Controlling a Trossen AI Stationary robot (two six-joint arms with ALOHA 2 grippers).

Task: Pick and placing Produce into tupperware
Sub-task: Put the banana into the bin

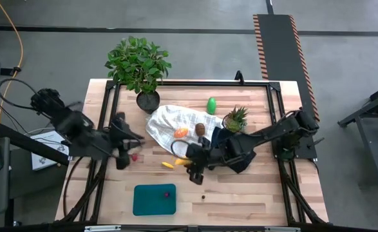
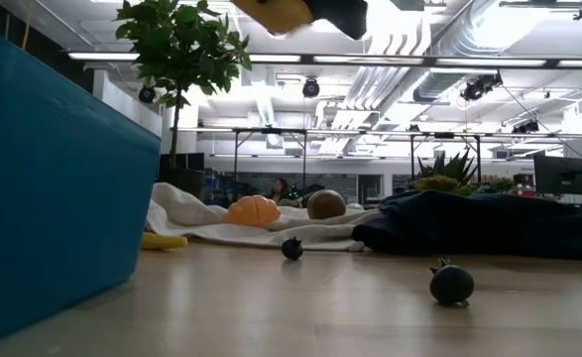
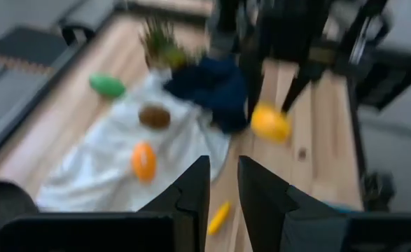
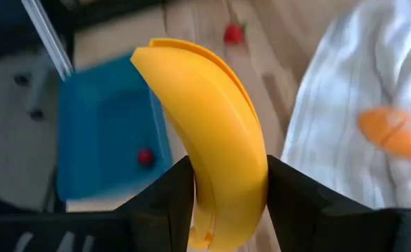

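Yellow banana (image 4: 216, 150) is clamped in the right gripper (image 4: 226, 189), raised at frame centre in the high view. Tupperware (image 1: 154, 200) is seen lower centre. Left gripper (image 3: 223, 192), left of centre, is narrowly parted, empty.

The right gripper (image 4: 226, 185) sits mid-frame in the high view, clamped on a banana (image 4: 209, 126). The left gripper (image 3: 223, 189) hangs at centre-left, fingers slightly parted.
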